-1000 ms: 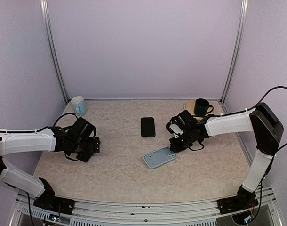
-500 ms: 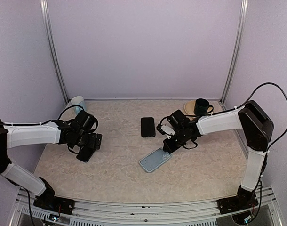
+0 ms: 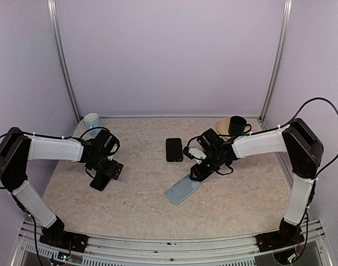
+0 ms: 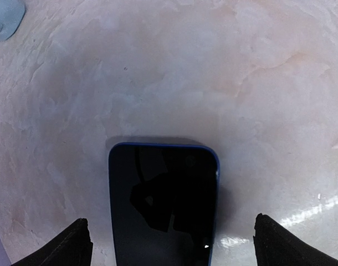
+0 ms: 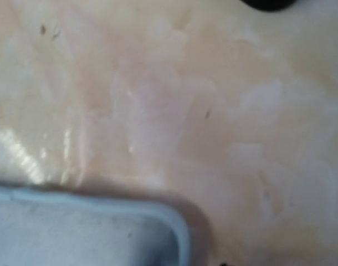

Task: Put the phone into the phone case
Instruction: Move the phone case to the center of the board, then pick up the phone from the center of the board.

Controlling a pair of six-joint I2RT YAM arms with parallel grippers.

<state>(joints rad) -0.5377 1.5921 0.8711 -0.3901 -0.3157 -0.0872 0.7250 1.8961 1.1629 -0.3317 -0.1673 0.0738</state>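
Observation:
A dark-screened phone (image 4: 163, 205) with a blue rim lies flat on the table. My left gripper (image 4: 172, 244) is open, with one finger on each side of the phone and not touching it. In the top view the left gripper (image 3: 105, 176) hangs low over that spot and hides most of the phone. The light blue phone case (image 3: 182, 189) lies open side up near the table's middle. My right gripper (image 3: 196, 173) is at its far right end. The right wrist view shows a case corner (image 5: 75, 233), part of a black object at the top edge and no fingertips.
A second black phone (image 3: 174, 149) lies at mid-table behind the case. A pale blue mug (image 3: 92, 123) stands at the back left. A dark mug (image 3: 236, 126) sits on a tan coaster at the back right. Frame posts rise at both back corners.
The right gripper has slid the case leftward and turned it more lengthwise. The left arm has swung right and lowered over the blue-rimmed phone.

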